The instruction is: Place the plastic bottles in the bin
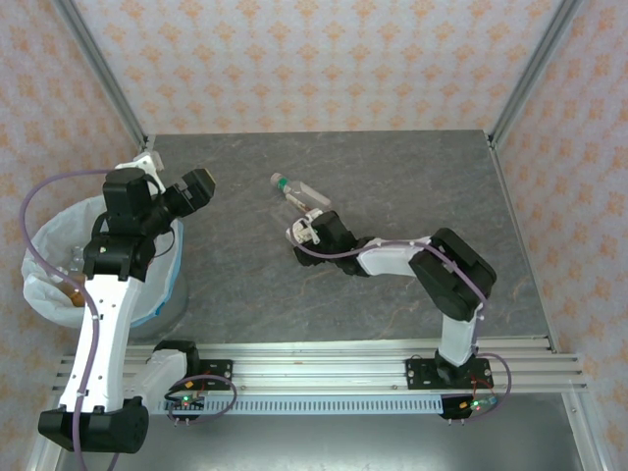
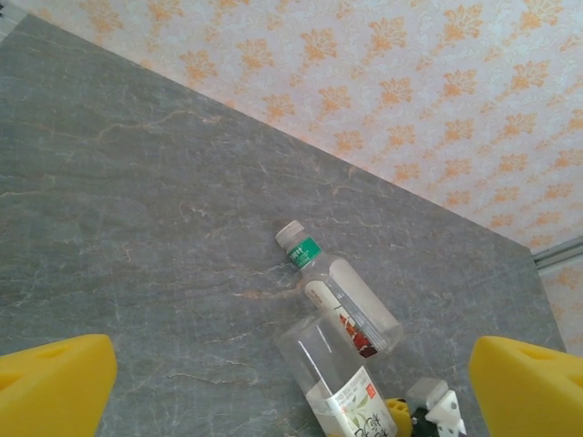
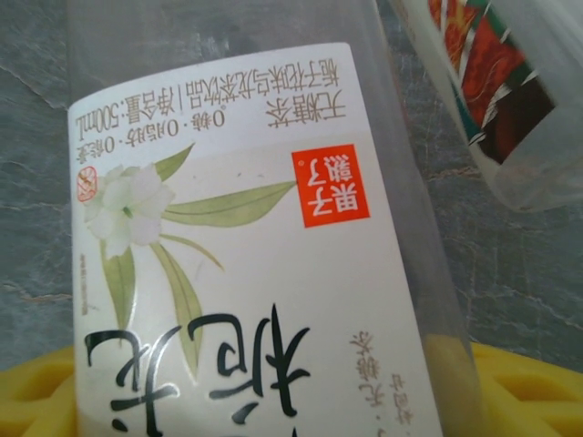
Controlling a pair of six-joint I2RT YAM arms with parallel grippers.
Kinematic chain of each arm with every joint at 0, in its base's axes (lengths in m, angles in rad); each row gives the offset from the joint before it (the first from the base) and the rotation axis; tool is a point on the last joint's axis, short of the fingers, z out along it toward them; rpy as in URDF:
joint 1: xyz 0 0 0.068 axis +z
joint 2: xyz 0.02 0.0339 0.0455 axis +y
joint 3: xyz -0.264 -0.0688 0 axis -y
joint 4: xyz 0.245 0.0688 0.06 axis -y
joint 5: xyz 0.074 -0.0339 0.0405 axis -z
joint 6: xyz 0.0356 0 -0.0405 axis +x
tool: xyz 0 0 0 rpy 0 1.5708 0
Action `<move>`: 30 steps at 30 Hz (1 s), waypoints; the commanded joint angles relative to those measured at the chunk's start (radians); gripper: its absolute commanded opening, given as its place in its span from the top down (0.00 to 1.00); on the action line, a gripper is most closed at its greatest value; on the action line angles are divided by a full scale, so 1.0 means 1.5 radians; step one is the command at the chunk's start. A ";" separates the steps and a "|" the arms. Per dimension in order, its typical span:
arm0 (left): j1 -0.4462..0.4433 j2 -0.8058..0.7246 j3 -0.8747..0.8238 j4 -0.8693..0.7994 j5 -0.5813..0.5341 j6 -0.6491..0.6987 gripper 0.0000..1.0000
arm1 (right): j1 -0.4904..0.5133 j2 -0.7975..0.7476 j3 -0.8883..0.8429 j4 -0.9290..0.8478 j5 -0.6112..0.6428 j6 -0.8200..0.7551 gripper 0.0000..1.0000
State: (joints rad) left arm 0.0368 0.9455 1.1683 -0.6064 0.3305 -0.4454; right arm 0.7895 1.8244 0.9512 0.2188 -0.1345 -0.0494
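**A:** Grey marbled table (image 1: 392, 285), orange-print walls (image 1: 324, 59) round it. What's the step?

**B:** R arm is stretched over mid-table. The right gripper (image 1: 306, 231) is at the flower-label bottle (image 3: 246, 255), which lies on its side btwn the yellow pads (image 3: 528, 391). Can't tell if they're pressing it or just sitting either side.

**A:** How to do it well?

**B:** IMO squeeze across the label at mid-body, not the neck. It's thin clear plastic, so too hard a pinch will likely buckle it or make it slip. Lift straight up first: the second bottle (image 2: 342, 305) lies just beside it, maybe touching, & a sideways drag could set it rolling.

**A:** Containers?

**B:** The bin (image 1: 34, 280) is at the left side w/ a white bag liner, well apart from both loose bottles. The left gripper (image 1: 199, 186) hovers by the bin's right rim, fingers wide apart, nothing in them. It may crowd the drop, so approach w/ care. Inside the bin are a clear bottle (image 1: 77, 257) & an orange-brown thing (image 1: 71, 291); L arm hides the rest. Both table bottles look empty.
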 commanded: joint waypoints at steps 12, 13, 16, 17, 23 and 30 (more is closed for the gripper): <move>-0.124 0.077 0.037 0.065 -0.009 -0.012 0.00 | 0.001 -0.185 -0.144 0.184 0.027 0.035 0.76; -0.132 0.084 0.041 0.067 -0.010 -0.012 0.00 | 0.001 -0.195 -0.150 0.188 0.031 0.038 0.80; -0.156 0.108 0.053 0.077 -0.014 -0.018 0.00 | 0.001 -0.230 -0.170 0.200 0.040 0.044 0.94; -0.165 0.118 0.054 0.083 -0.014 -0.023 0.00 | 0.001 -0.243 -0.175 0.202 0.043 0.047 1.00; -0.217 0.161 0.042 0.151 -0.007 -0.084 0.00 | 0.001 -0.292 -0.186 0.210 0.036 0.079 1.00; -0.276 0.205 0.026 0.239 -0.006 -0.129 0.00 | 0.001 -0.325 -0.192 0.245 0.036 0.129 1.00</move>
State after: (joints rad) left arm -0.3489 1.2400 1.2163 -0.3534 0.3298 -0.5915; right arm 0.7895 1.3689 0.6731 0.5171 -0.0925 0.0921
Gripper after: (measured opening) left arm 0.998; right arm 0.710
